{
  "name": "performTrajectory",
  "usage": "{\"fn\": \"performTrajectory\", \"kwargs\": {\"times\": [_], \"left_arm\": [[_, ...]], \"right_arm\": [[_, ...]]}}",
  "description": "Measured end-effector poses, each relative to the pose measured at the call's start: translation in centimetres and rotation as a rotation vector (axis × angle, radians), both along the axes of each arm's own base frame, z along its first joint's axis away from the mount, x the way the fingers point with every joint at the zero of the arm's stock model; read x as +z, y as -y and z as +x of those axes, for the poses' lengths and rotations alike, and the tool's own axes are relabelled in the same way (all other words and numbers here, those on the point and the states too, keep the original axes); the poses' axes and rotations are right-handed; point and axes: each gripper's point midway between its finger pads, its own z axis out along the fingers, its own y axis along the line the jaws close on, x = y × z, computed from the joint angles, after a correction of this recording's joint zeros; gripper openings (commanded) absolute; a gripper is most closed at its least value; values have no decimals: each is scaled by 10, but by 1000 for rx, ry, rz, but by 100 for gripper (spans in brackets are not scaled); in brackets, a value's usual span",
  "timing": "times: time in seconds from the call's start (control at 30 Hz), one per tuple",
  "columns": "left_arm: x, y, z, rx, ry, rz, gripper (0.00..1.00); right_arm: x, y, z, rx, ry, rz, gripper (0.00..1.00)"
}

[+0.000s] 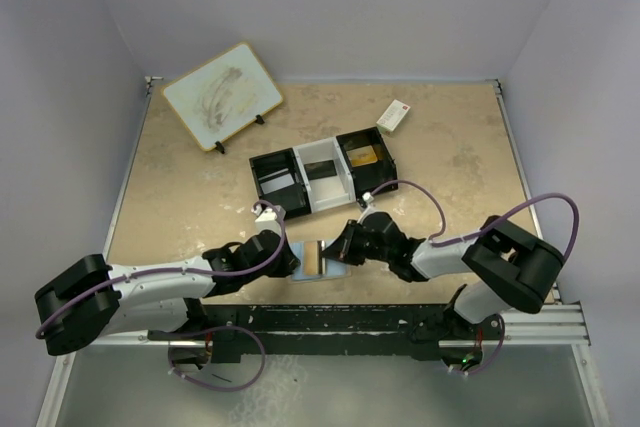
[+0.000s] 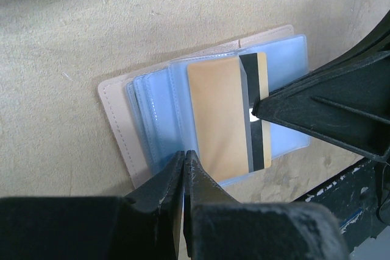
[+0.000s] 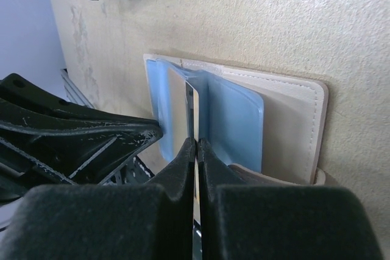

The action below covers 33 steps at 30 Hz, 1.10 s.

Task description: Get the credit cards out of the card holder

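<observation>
The tan card holder lies open near the table's front edge, its pale blue sleeves fanned out. A gold credit card with a black stripe sticks partly out of a sleeve. My right gripper is shut on that card's edge, which shows edge-on between its jaws. It comes in from the right in the left wrist view, as black fingers. My left gripper is shut, its tips resting on the near edge of the blue sleeves. From above, both grippers meet over the card holder.
A black-and-white three-compartment tray stands behind the card holder, with a gold card in its right compartment. A small white card with a red mark lies further back right. A whiteboard on a stand is at the back left.
</observation>
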Motion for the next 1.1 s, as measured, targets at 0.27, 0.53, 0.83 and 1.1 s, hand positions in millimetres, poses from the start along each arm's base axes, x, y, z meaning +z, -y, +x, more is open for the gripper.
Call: {"fn": "performTrajectory", "kwargs": {"times": [0.27, 0.53, 0.83, 1.1], "left_arm": [[0, 0, 0, 2, 1, 1, 0], [-1, 1, 1, 2, 0, 2, 0], [1, 5, 1, -7, -1, -12, 18], [4, 11, 5, -6, 3, -13, 28]], "right_arm": [[-3, 6, 3, -9, -5, -12, 3], [-4, 7, 3, -1, -8, -4, 9], [-11, 2, 2, 20, -17, 19, 8], [-9, 3, 1, 16, -15, 23, 6]]}}
